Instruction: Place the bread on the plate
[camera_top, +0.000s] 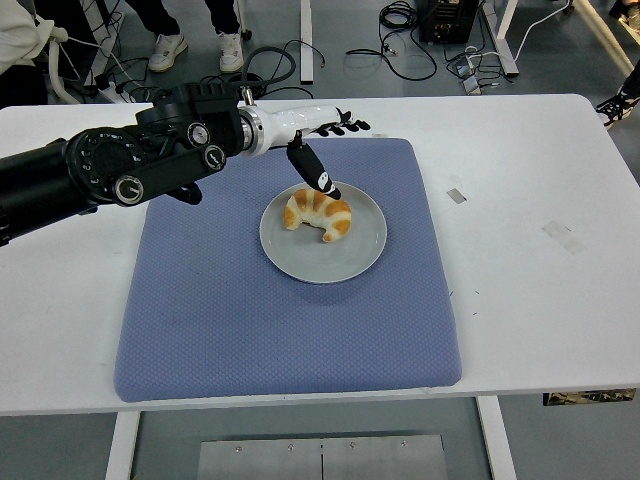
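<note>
Bread (320, 213) – a croissant, really – is sitting on the grey plate (350, 260), a bit toward the plate's far-left side, with bare plate showing all around its near and right edge. Your left hand (318, 140) is up off it, fingers spread apart and holding nothing; the thumb (315, 172) points down toward the croissant's far edge, its tip right at that edge – you can't tell from up here whether it touches – while the other fingers stretch out to the right over the far edge of the blue mat (200, 320).

The plate sits in the far-middle part of the mat, well inside every mat edge. You've got loads of open mat on the near side and to the left of the plate, and a narrower strip to its right. Beyond the mat, the white table (540, 300) is wide open on the right side, apart from a couple of small tape marks (457, 195). Your left arm (90, 175) comes in over the table's far-left part.
</note>
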